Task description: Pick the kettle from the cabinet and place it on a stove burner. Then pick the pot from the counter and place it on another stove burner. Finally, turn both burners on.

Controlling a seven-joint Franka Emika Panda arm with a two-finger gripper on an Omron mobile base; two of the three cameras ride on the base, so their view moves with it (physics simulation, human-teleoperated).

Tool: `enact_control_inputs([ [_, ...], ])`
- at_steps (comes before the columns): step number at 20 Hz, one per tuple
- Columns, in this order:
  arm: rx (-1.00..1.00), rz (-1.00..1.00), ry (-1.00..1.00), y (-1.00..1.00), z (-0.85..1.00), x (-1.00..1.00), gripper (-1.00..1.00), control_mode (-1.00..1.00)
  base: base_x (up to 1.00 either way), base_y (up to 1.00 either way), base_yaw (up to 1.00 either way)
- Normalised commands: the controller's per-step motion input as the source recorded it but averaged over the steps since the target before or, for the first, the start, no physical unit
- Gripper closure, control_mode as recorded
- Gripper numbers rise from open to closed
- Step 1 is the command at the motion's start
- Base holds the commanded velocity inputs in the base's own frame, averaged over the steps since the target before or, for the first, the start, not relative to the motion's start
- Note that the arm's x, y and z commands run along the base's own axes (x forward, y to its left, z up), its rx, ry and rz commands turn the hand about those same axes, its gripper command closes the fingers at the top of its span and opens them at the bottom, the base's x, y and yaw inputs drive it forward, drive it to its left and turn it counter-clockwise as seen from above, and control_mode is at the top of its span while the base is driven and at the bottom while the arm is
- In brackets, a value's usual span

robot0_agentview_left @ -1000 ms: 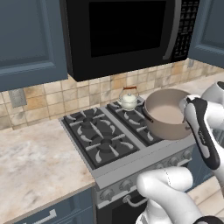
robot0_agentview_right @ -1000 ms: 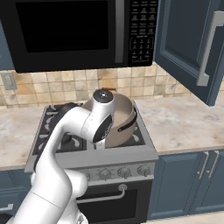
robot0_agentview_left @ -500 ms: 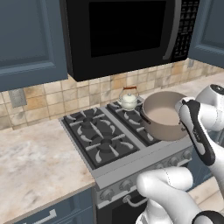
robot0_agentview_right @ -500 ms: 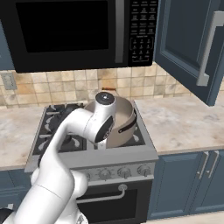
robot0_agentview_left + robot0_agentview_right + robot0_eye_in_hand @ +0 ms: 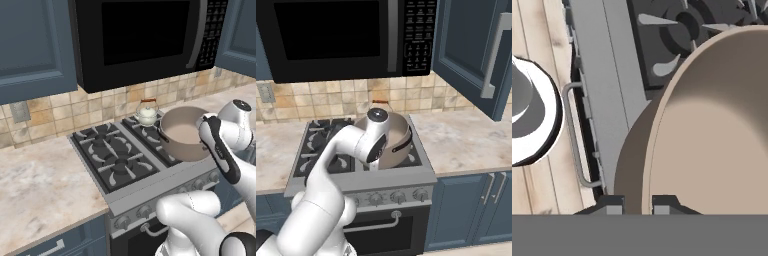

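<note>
My gripper (image 5: 638, 204) sits at the pot's near edge, one dark fingertip on each side of the rim, so I read it as clamped on the pot (image 5: 184, 131) wall. In the left base view the forearm reaches in from the right and ends at that rim; in the right base view the wrist covers most of the pot (image 5: 391, 142) front.

Going from the biggest things down: the black microwave (image 5: 145, 37) hangs over the cooking area, with dark slate-blue cabinets to either side. In the right base view the cabinet (image 5: 471, 50) door stands swung open, its long grey bar handle facing me. The marbled counter (image 5: 37, 192) runs on both sides of the stove (image 5: 117, 160), in front of a tan tiled backsplash (image 5: 45, 107).

The stove's four burners are laid out in a square under two black grates, and a silver knob panel (image 5: 388, 196) runs along its front. The pot is over the front right burner, its pale interior open to the camera; I cannot tell whether its base is touching the grate or just above it. From the hand view I see the oven door handle (image 5: 574, 137) beside the pot.

The kettle (image 5: 147, 113) stands upright on the rear right burner, just behind the pot, wire handle arched above its lid.
</note>
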Motion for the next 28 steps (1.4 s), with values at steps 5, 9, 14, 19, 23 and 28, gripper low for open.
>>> enact_control_inputs([
  [5,0.00,0.00,0.00,0.00,-0.14,0.20,1.00,-1.00,0.00,0.00,0.00],
  [9,0.00,0.00,0.00,-0.01,-0.08,0.19,1.00,-1.00,0.00,0.00,0.00],
  [14,0.00,0.00,0.00,-0.06,-0.05,0.17,1.00,-1.00,0.00,0.00,0.00],
  [19,0.00,0.00,0.00,-0.06,-0.01,0.13,1.00,-1.00,0.00,0.00,0.00],
  [23,0.00,0.00,0.00,-0.03,-0.05,0.14,1.00,-1.00,0.00,0.00,0.00],
  [28,0.00,0.00,0.00,-0.05,-0.08,0.15,1.00,-1.00,0.00,0.00,0.00],
])
